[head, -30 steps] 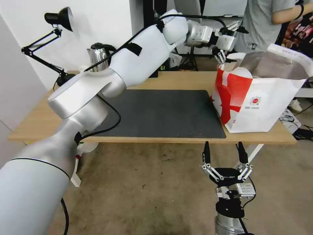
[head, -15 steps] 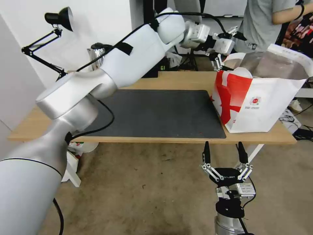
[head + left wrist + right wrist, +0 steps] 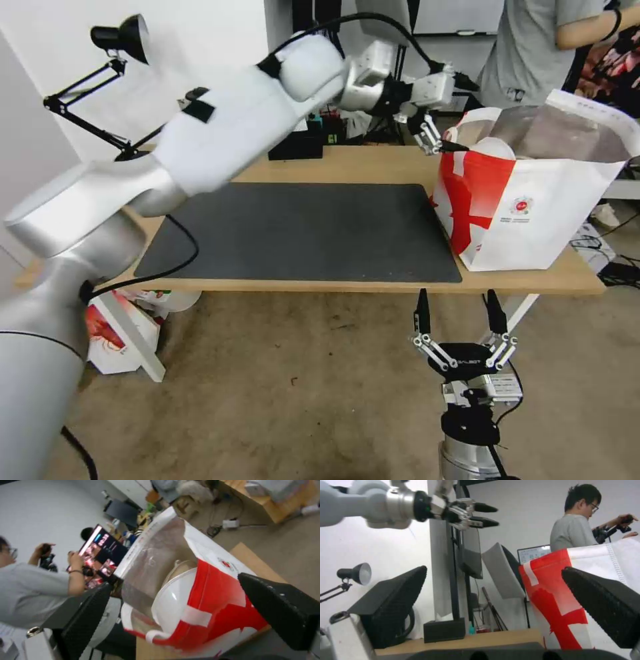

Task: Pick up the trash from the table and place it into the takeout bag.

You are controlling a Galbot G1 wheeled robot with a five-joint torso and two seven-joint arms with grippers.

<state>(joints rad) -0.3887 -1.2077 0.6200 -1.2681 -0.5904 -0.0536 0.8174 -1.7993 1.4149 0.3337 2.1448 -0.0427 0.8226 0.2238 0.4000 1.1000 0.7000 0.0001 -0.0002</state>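
The left gripper (image 3: 448,113) hangs in the air above the far edge of the table (image 3: 360,163), just beside the near-left top corner of the takeout bag (image 3: 533,213), with its fingers spread apart and nothing held between them; the right wrist view shows the same gripper (image 3: 485,515) from the side with its two dark fingertips parted. The takeout bag stands upright on the table's right end, just beside the right edge of the dark grey mat (image 3: 307,230) and on bare wood, its mouth open so that the silver foil lining (image 3: 533,137) shows. In the left wrist view the bag (image 3: 213,600) lies between the two black fingers (image 3: 83,620) of that arm, and a white rounded lid or bowl rim (image 3: 170,600) leans inside against the red-banded wall, with a tan edge (image 3: 178,566) tucked behind it. The right gripper (image 3: 459,313) is parked low in front of the table's near edge, below the bag, pointing upward with its fingers wide apart and empty. On the floor beside the table's left leg sits a small white box printed with a red crayfish (image 3: 110,333).
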